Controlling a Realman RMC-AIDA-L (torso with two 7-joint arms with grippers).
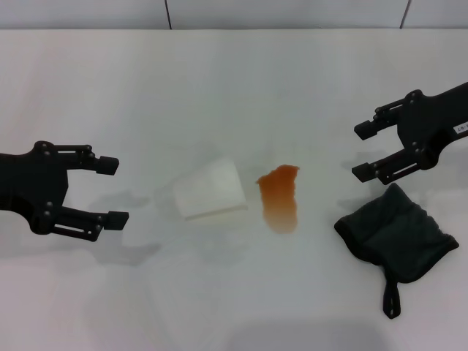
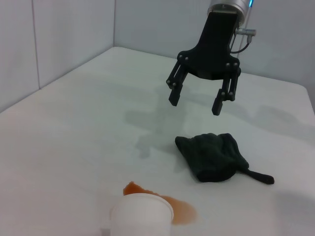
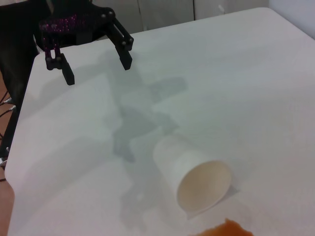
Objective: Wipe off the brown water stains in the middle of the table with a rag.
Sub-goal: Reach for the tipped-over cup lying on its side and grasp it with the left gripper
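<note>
Two black grippers hover over the broad white smooth counter [image 1: 234, 80] in the head view, one per arm. The left gripper [image 1: 111, 189] hangs near the left edge with its two fingers spread wide, holding and touching nothing. The right gripper [image 1: 362, 150] hangs near the right edge, its two fingers [image 1: 373, 170] likewise released, empty, just above and beyond the one dark grey ribbed cloth rag [image 1: 398, 232], not touching it. That rag lies crumpled toward the right edge, its small loop tab pointing at the near edge. One orange-brown translucent liquid stain [image 1: 279, 196], irregular and elongated, sits in the middle of the counter. One white paper cup [image 1: 210, 189] lies on its side just beside the stain, toward the left edge.

From the left wrist, the right gripper [image 2: 195, 102] shows farther off with both fingers apart, hanging in the air above the rag [image 2: 211, 156]. One cup [image 2: 141, 214] lies close by, with the stain [image 2: 179, 209] just beyond it.

From the right wrist, the left gripper [image 3: 96, 68] appears far off, fingers parted and empty, above bare counter [image 3: 236, 88]. One cup [image 3: 194, 176] lies tipped with its open mouth facing the camera, and a sliver of the stain [image 3: 226, 229] shows just beside the mouth.
</note>
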